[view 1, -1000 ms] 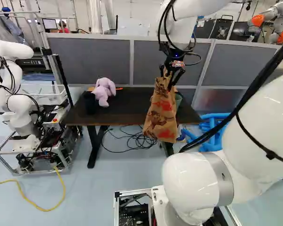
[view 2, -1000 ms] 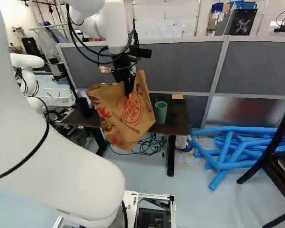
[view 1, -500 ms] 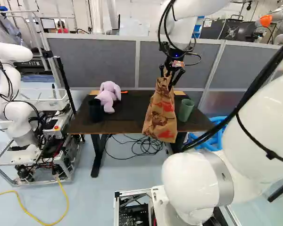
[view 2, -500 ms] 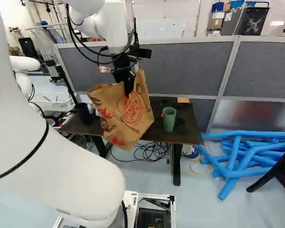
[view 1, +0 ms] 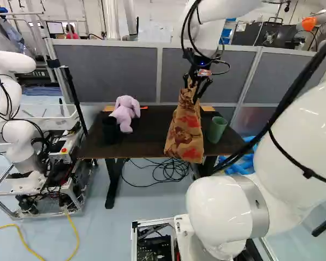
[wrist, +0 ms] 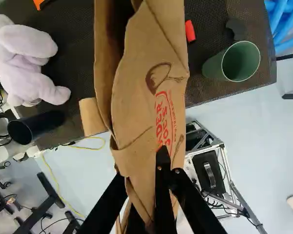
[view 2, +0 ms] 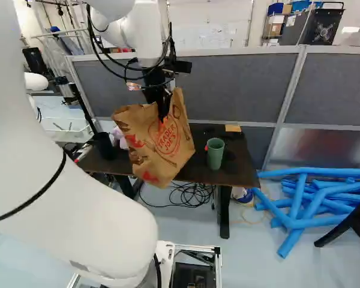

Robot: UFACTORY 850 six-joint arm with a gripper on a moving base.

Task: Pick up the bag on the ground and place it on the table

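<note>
The gripper [view 1: 197,91] hangs high at the table's front side in the left base view, shut on the upper part of the brown paper bag [view 1: 185,133]. In the wrist view the bag [wrist: 146,92] stretches ahead from between the fingers of the gripper [wrist: 158,187], its printed side showing. The dark table [view 1: 146,136] stands behind and under the bag's line of sight. In the right base view the bag [view 2: 162,144] hangs tilted, its lower end overlapping the table's front edge; whether it touches the table I cannot tell.
On the table are a green cup [view 2: 215,153] beside the bag, a purple plush toy [view 1: 126,113] and a black cup [view 1: 110,128]. Blue foam tubes [view 2: 312,201] lie right of the table. Another robot [view 1: 22,141] stands at left, and grey partitions [view 1: 108,70] rise behind the table.
The base has moved nearer to the table and turned somewhat left, so the scene has shifted right and grown. The bag stays held, with the arm nearly unchanged against its lowest joint.
</note>
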